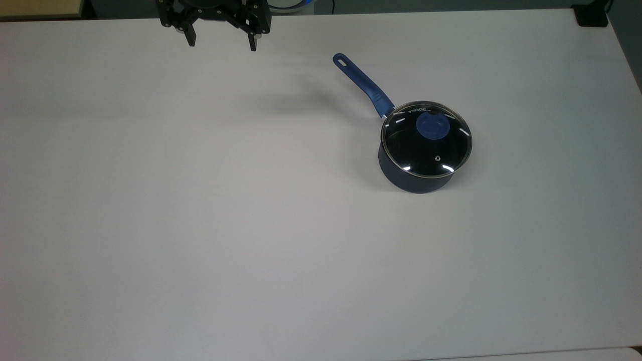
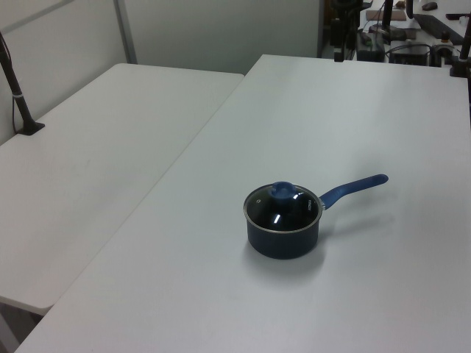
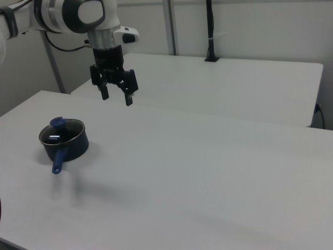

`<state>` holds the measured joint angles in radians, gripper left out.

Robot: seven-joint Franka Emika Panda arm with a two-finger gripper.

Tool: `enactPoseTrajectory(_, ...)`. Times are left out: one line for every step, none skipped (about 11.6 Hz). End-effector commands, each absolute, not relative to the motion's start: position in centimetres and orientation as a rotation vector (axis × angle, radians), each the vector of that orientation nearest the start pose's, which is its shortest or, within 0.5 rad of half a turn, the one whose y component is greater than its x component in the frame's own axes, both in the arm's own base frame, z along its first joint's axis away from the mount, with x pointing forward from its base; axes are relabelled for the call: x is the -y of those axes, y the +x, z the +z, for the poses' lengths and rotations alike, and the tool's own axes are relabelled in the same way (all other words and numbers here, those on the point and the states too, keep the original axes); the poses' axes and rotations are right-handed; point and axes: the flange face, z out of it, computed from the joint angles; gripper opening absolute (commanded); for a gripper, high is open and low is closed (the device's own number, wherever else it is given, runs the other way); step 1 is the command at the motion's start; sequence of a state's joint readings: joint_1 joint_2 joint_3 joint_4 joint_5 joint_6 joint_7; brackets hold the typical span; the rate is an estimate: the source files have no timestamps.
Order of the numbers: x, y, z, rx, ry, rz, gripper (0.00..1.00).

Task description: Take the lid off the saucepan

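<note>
The glass lid (image 1: pixel 427 140) sits on the navy saucepan (image 1: pixel 414 179), whose blue handle (image 1: pixel 363 85) points to 10 o'clock in the top view. The gripper (image 1: pixel 221 41) hangs well apart at the table's (image 1: pixel 200 225) far edge, jaws open and empty

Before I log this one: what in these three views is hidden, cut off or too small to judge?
- Gripper base and arm: cut off by the top view's upper edge.
- Saucepan contents: top view, dark inside and glare on the lid hide them.
- Lid lettering: top view, too small to read.
- Lid seating: right view, too small to judge.
</note>
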<state>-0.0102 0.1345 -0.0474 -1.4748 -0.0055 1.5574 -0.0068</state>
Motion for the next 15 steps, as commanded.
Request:
enactPoseTrajectory(3.87, 58.28, 60.05, -0.063, -3.153, 0.098, 1.00)
enactPoseTrajectory(3.86, 58.22, 60.13, -0.063, -3.152, 0.098, 1.00)
enactPoseTrajectory(4.11, 58.21, 60.13, -0.070, -3.150, 0.097, 1.00)
enactPoseTrajectory(4.45, 58.22, 60.15, -0.082, -3.148, 0.092, 1.00)
enactPoseTrajectory(4.36, 58.40, 59.93, -0.077, -3.147, 0.092, 1.00)
enactPoseTrajectory(4.31, 58.46, 59.85, -0.074, -3.142, 0.092, 1.00)
enactPoseTrajectory(4.31, 58.52, 59.77, -0.074, -3.142, 0.092, 1.00)
enactPoseTrajectory(4.38, 58.51, 59.77, -0.074, -3.141, 0.092, 1.00)
enactPoseTrajectory(4.39, 58.51, 59.77, -0.072, -3.141, 0.092, 1.00)
enactPoseTrajectory(4.39, 58.51, 59.77, -0.067, -3.141, 0.092, 1.00)
enactPoseTrajectory(4.39, 58.51, 59.77, -0.046, -3.141, 0.092, 1.00)
enactPoseTrajectory(4.38, 58.50, 59.76, -0.029, -3.141, 0.094, 1.00)
enactPoseTrajectory(4.38, 58.44, 59.72, -0.017, -3.140, 0.101, 1.00)
enactPoseTrajectory(4.46, 58.44, 59.72, -0.009, -3.140, 0.101, 1.00)
enactPoseTrajectory(4.73, 58.34, 59.78, 0.005, -3.139, 0.104, 1.00)
